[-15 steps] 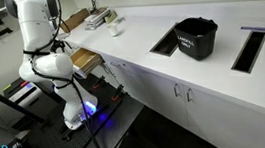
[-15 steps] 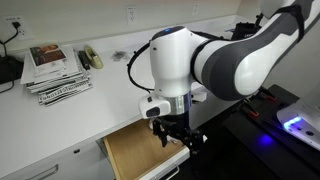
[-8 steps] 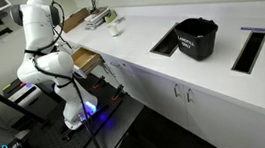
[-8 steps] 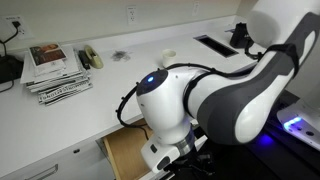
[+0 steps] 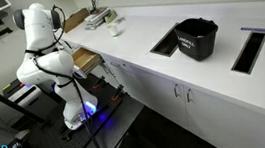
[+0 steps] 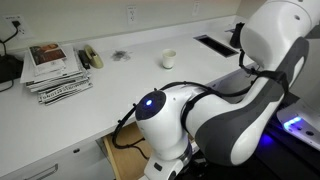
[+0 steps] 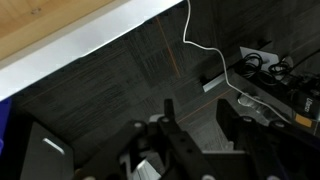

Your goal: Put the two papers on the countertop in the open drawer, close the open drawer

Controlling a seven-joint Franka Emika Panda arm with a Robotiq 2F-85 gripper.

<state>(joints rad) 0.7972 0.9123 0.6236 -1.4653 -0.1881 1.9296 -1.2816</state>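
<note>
Wrist view looks down past my fingers (image 7: 198, 110) onto dark carpet. The two stand spread apart, gripping nothing, and only floor shows in the gap. Along the top left of that view runs the white front of the drawer (image 7: 85, 42) with a strip of its tan wood above it, so the fingers hang just outside the drawer and below its front. A thin white cable (image 7: 200, 50) trails over the carpet toward a power strip (image 7: 265, 70) at the right.

In both exterior views the drawer is pulled out under the edge of the worktop (image 6: 130, 88), its wooden inside facing up. The arm (image 6: 205, 120) bends low in front of it and covers part of the drawer, and my fingers are hidden behind the arm's bulk.

The papers (image 6: 55, 72) lie in a loose stack on the worktop near the wall, up and to one side of the drawer. A small white cup (image 6: 168, 59) stands further along the worktop. A black bin (image 5: 195, 36) sits at one of the two dark cut-outs.
</note>
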